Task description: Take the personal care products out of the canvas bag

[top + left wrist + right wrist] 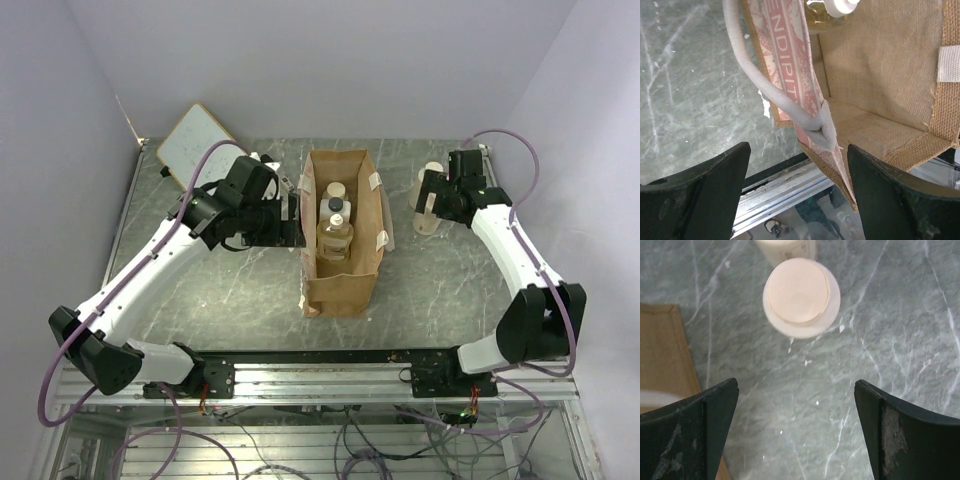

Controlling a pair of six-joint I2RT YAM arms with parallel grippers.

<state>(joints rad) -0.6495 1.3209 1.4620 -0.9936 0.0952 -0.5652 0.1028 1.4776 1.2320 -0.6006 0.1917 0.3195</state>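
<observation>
The tan canvas bag (pixel 340 262) stands open in the middle of the table. Inside it are a beige-capped bottle (pixel 336 190), a black-capped bottle (pixel 336 207) and an amber bottle (pixel 335 240). My left gripper (pixel 293 222) is open at the bag's left wall. In the left wrist view the wall's rim and a cream handle strap (pixel 775 97) lie between the fingers of that gripper (pixel 797 150), and the amber bottle's cap (pixel 840 6) shows above. My right gripper (pixel 428 198) is open and empty (pixel 796 385) over the table, just short of a beige-capped bottle (pixel 801 292).
Two bottles stand on the table right of the bag, one at the back (pixel 432 172) and one nearer (pixel 427 218). A wood-framed whiteboard (pixel 195 145) leans at the back left. The bag's edge (pixel 662 355) lies left of my right gripper. Walls close in on both sides.
</observation>
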